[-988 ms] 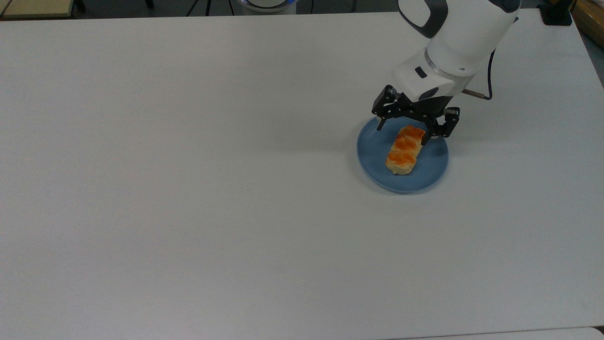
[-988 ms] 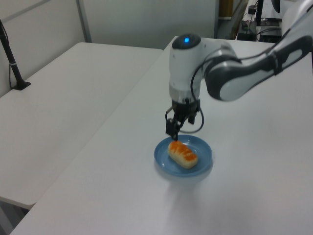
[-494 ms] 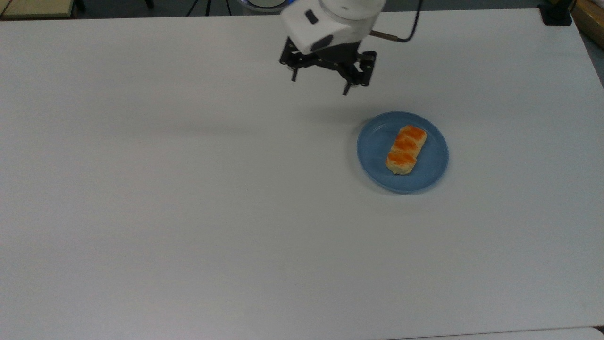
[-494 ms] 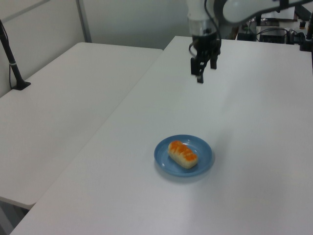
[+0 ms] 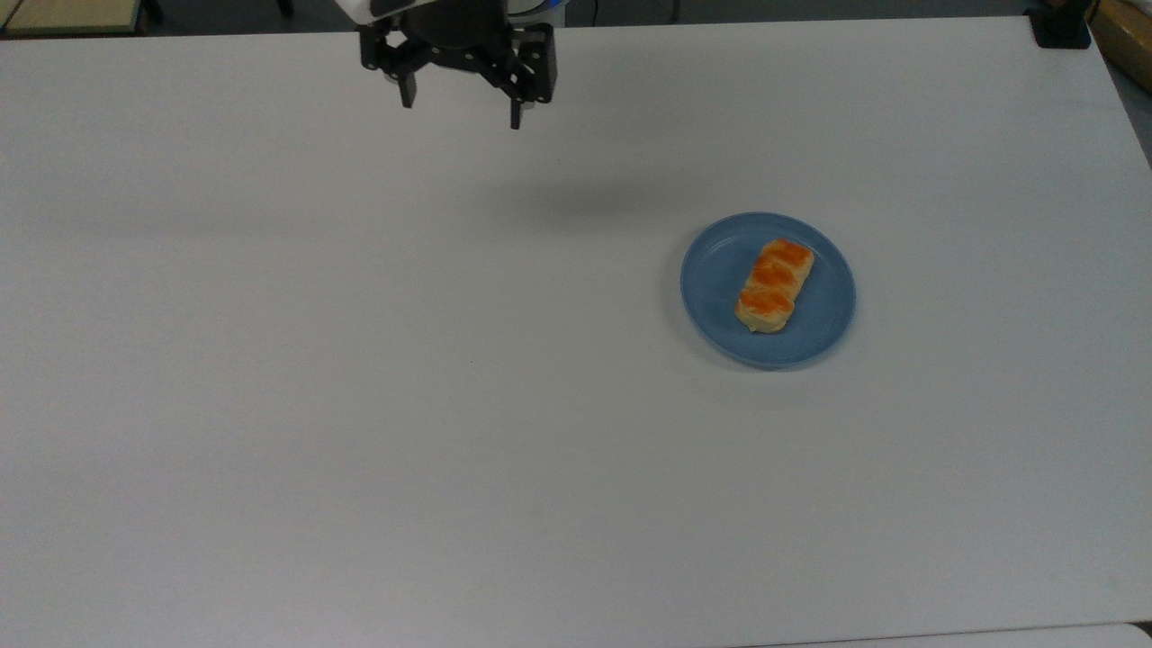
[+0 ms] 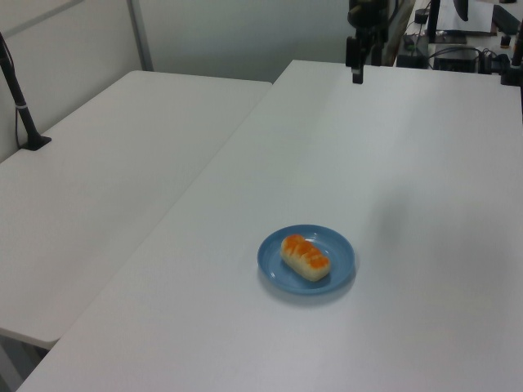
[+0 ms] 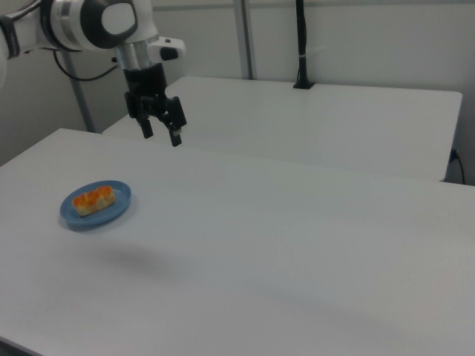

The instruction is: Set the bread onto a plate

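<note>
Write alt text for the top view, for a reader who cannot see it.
A glazed bread bun lies on a blue plate at the top view's right on a white table. The robot's black gripper hangs open and empty above the table's far edge, well apart from the plate.

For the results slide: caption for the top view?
Glazed three-lump bread bun resting on round blue plastic plate; empty black gripper, jaws open, above white table's far edge.

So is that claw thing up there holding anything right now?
No, nothing is held. The tool hangs open and empty above the bare table, well away from the blue plate, where the bread lies by itself.
</note>
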{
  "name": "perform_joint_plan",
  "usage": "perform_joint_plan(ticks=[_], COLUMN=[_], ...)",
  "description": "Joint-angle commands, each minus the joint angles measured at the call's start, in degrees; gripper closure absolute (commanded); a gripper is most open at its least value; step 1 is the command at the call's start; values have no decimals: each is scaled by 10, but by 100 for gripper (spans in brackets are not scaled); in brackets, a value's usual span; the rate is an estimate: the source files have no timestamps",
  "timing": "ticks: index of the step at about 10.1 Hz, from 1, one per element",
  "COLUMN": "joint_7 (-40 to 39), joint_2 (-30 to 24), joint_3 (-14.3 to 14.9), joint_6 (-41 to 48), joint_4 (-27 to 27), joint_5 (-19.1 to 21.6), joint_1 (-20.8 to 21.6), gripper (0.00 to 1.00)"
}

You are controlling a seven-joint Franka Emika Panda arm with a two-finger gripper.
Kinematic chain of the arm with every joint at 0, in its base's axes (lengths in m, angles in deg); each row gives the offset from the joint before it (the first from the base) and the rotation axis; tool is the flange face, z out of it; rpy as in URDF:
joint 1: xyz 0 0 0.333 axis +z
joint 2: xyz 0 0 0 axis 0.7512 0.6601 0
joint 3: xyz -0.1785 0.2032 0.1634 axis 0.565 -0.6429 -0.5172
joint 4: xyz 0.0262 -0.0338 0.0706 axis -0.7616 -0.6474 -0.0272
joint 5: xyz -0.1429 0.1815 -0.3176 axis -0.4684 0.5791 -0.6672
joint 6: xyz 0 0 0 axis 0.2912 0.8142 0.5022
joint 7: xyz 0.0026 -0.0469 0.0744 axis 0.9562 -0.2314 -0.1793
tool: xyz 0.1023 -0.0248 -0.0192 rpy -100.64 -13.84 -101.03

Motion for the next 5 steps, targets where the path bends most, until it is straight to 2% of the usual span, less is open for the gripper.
perform_joint_plan(ticks=[1,5], joint_7=[-38,-42], joint_2=[-7,-12], joint_3=[0,2], joint_6=[-6,-6], joint_4=[-18,-16], joint_5=[12,12], joint_1=[-23,-40], gripper=[0,0])
